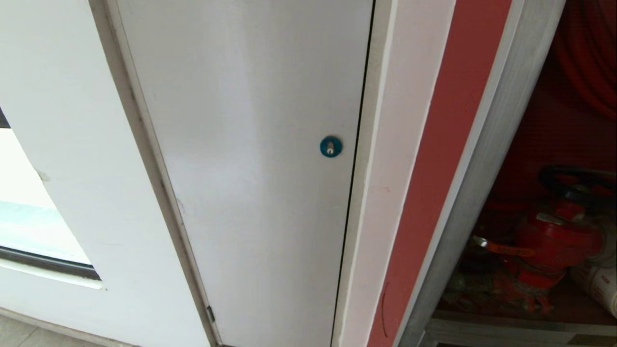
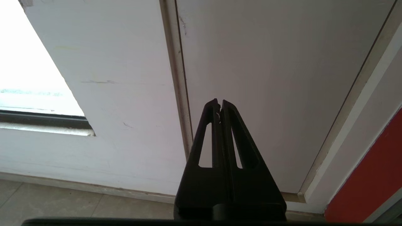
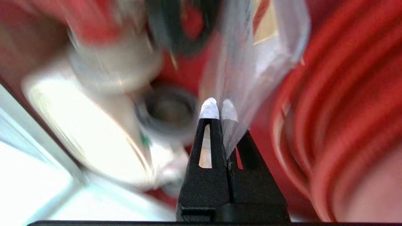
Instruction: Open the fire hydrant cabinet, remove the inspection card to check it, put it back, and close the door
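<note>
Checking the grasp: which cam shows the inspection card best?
Right wrist view. The right hand is shut on a thin translucent sleeve, apparently the inspection card, inside the red fire hydrant cabinet; blur hides any print. Head view shows the cabinet's open interior but no card. Left wrist view shows only the shut left hand before the grey-white panel.

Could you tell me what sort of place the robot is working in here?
Probably an indoor corridor or utility wall of a building: an open fire hydrant cabinet with a red valve, beside a grey-white panel with a blue lock.
</note>
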### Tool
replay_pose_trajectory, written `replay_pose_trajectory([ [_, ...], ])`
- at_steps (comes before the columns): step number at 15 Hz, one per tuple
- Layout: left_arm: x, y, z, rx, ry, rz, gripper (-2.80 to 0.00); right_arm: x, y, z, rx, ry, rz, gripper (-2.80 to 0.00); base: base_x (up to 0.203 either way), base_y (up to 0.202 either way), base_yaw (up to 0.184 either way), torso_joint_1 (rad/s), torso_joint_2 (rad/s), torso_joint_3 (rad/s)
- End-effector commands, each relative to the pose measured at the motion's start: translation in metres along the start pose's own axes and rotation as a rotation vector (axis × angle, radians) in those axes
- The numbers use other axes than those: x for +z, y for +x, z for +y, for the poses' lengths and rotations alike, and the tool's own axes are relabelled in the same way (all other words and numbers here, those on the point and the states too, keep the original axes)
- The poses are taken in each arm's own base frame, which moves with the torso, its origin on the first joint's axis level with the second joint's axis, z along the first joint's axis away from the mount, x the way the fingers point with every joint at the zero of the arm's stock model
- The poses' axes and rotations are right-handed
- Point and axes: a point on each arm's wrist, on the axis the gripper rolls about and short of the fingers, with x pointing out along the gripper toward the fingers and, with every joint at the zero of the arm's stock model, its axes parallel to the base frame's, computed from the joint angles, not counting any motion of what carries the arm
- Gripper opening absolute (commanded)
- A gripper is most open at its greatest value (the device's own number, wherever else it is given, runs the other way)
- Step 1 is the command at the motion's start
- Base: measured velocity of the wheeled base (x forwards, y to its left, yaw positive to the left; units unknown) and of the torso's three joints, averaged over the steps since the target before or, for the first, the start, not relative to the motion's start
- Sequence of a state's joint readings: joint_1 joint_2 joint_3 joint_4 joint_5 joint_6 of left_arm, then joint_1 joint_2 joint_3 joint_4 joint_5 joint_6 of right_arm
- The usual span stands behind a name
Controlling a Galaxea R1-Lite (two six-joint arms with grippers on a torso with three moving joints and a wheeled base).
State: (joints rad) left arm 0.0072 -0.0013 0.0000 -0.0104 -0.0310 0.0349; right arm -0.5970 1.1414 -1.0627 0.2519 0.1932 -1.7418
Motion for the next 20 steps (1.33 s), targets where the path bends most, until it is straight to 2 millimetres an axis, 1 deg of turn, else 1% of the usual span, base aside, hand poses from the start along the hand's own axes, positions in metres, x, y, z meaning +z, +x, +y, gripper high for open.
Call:
replay_pose_trajectory([
  [1,-0.002,0.001,0.000,0.001,0.000,0.007,-2.80,0.003,-0.015,0.005,-0.044,-0.075,0.102,-2.80,0.000,0.000,0.000,0.000,0.00,0.000],
  [4,-0.002,0.001,0.000,0.001,0.000,0.007,-2.80,0.013,-0.014,0.003,-0.068,-0.121,0.134,-2.80,0.000,0.000,0.000,0.000,0.00,0.000],
  [10,-0.002,0.001,0.000,0.001,0.000,0.007,-2.80,0.044,0.008,-0.004,-0.090,-0.170,0.131,-2.80,0.000,0.000,0.000,0.000,0.00,0.000],
  [15,-0.002,0.001,0.000,0.001,0.000,0.007,-2.80,0.058,0.029,0.000,-0.071,-0.179,0.084,-2.80,0.000,0.000,0.000,0.000,0.00,0.000],
  [17,-0.002,0.001,0.000,0.001,0.000,0.007,-2.80,0.064,0.035,0.002,-0.055,-0.127,0.058,-2.80,0.000,0.000,0.000,0.000,0.00,0.000],
  [20,-0.002,0.001,0.000,0.001,0.000,0.007,-2.80,0.064,0.038,0.002,-0.050,-0.124,0.057,-2.80,0.000,0.000,0.000,0.000,0.00,0.000],
])
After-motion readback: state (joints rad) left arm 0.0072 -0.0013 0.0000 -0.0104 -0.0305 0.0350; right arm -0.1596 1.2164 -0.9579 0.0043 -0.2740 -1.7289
